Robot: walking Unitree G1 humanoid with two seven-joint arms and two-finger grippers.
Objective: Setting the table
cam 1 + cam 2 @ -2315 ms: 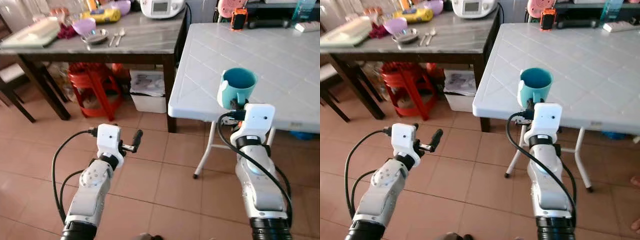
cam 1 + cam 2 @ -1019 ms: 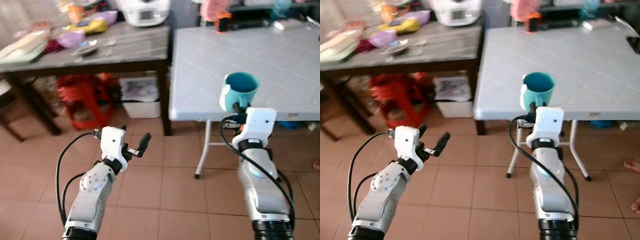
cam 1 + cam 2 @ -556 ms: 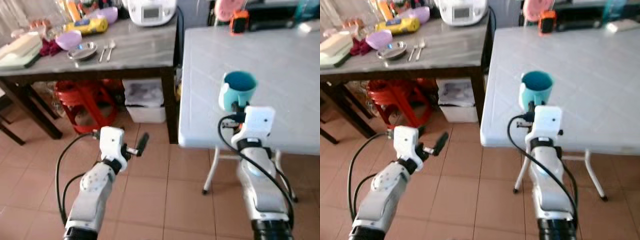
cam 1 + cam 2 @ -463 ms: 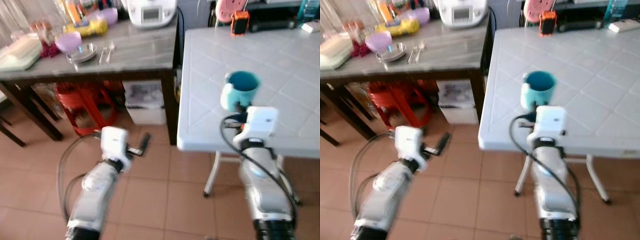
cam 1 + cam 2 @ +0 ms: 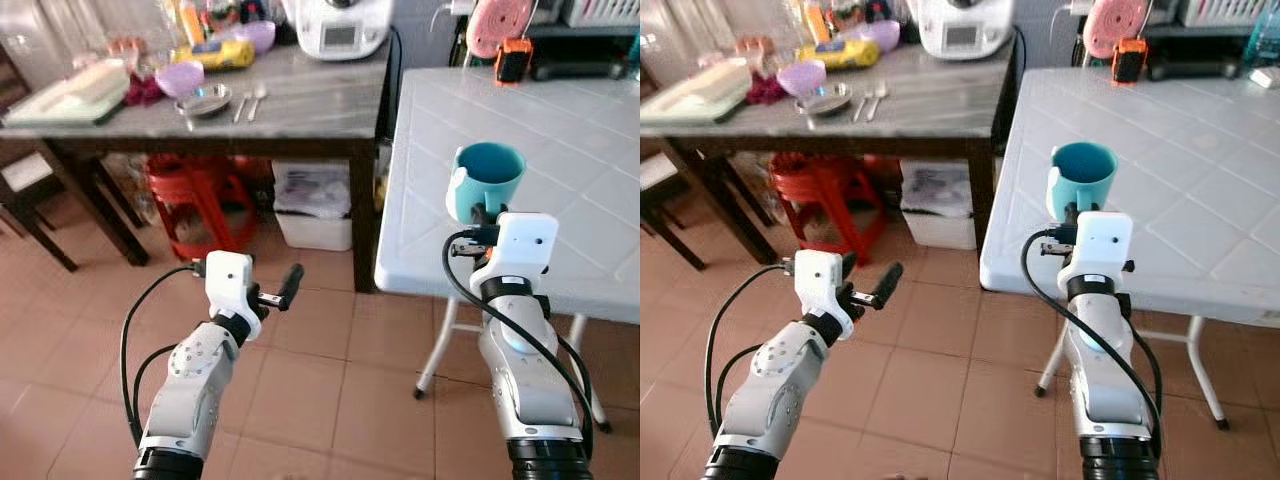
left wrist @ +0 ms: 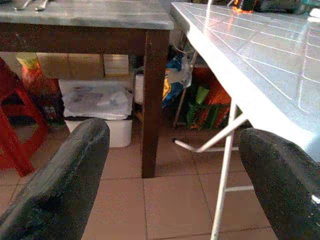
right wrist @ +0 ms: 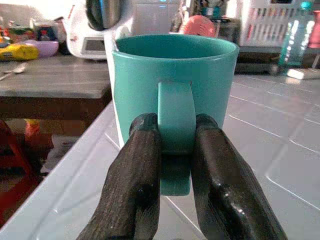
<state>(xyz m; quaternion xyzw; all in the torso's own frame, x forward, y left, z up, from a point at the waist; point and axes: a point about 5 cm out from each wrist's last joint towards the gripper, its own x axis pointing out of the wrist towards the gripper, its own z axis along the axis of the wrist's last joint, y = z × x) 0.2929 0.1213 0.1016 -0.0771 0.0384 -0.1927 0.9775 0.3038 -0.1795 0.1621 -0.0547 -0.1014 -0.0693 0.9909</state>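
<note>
While held upright over the near edge of the white table (image 5: 560,130), the teal mug (image 5: 485,181) hangs pinched by its handle in the right gripper (image 7: 175,165), apart from the tabletop. Seen from the right wrist: both black fingers (image 7: 137,180) clamped tight on either side of the handle, the mug's open mouth level, and behind it a white appliance (image 7: 127,25) and a yellow package (image 7: 15,51). From the head views, those fingers mostly hidden behind the white wrist housing, with just the mug's body rising above it.

Down over the reddish tile floor (image 5: 330,400), the left gripper (image 6: 172,180) held out with fingers spread wide and nothing between them. Through that gap in the left wrist view: a dark table leg (image 6: 151,105), the white table's folding metal legs (image 6: 225,150), a white bin (image 6: 100,107) and bright bags tucked underneath, partly out of sight from the head.

Across the dark-framed side table (image 5: 300,100) in the head views: a purple bowl (image 5: 180,77), a metal dish (image 5: 205,100), a fork and spoon (image 5: 250,100) just beside it, a pale tray (image 5: 65,90). Below it, a red stool (image 5: 195,195). At the white table's far edge, an orange gadget (image 5: 513,60) beside a pink round object (image 5: 495,25).
</note>
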